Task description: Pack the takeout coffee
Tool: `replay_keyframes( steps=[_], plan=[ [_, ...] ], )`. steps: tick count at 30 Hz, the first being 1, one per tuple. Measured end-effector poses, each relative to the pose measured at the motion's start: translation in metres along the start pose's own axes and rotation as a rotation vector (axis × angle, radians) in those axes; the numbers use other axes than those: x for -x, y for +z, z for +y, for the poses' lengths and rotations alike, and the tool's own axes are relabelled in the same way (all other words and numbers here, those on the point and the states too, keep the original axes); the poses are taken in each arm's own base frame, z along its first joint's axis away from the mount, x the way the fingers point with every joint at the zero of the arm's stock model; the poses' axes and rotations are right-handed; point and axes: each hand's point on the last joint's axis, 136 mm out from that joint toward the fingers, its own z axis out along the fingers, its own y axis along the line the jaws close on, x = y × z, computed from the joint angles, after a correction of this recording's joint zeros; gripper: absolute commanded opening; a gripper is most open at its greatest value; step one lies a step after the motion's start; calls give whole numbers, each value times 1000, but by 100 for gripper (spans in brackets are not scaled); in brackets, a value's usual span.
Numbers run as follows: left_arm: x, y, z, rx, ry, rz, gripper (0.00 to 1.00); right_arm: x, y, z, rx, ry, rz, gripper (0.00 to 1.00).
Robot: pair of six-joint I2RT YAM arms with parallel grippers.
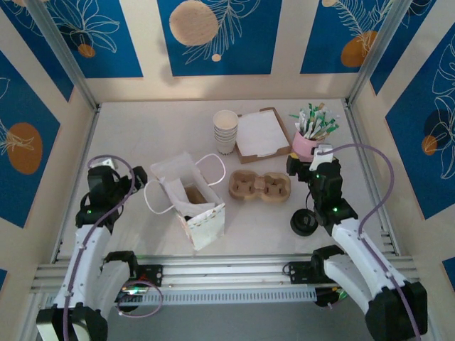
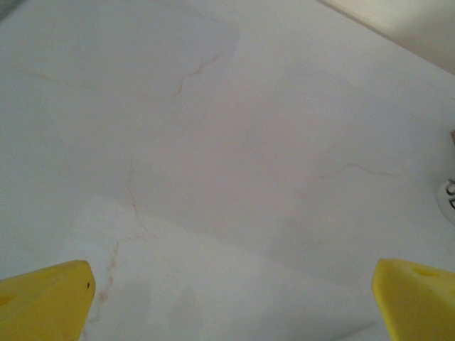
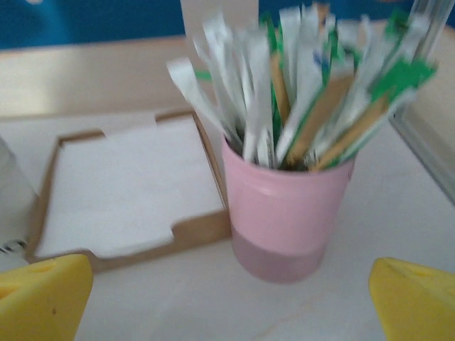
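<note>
A white paper bag (image 1: 192,202) with loop handles stands open in the middle of the table, something brown showing inside. A brown cardboard cup carrier (image 1: 260,186) lies to its right, its wells bare. A stack of white paper cups (image 1: 225,130) stands behind it. Black lids (image 1: 303,223) sit near the right arm. My left gripper (image 1: 114,170) (image 2: 231,298) is open over bare table left of the bag. Open too, my right gripper (image 1: 314,162) (image 3: 231,298) faces the pink cup (image 3: 288,213) of sachets and stirrers, a short way in front of it.
A brown tray of white napkins (image 1: 263,133) (image 3: 128,192) lies just left of the pink cup (image 1: 306,145). Walls close the table (image 1: 142,128) at back and sides, with a metal rail along the near edge.
</note>
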Motion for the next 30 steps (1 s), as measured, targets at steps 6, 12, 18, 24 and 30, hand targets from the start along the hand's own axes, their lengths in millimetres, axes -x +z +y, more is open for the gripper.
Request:
replay_keyframes(
  steps=[6,12,18,24,30],
  plan=[
    [21,14,8,61,22,-95,100,-43,32,-16,-30,-16,101,100],
    [22,36,21,129,119,-127,100,-65,54,-13,-16,-56,123,100],
    [3,53,31,143,208,-136,100,-68,63,-15,9,-60,95,100],
    [-14,68,28,117,259,-133,100,-77,73,-22,26,-31,117,100],
    [-19,91,24,111,283,-134,100,-71,77,-10,91,-29,107,99]
  ],
)
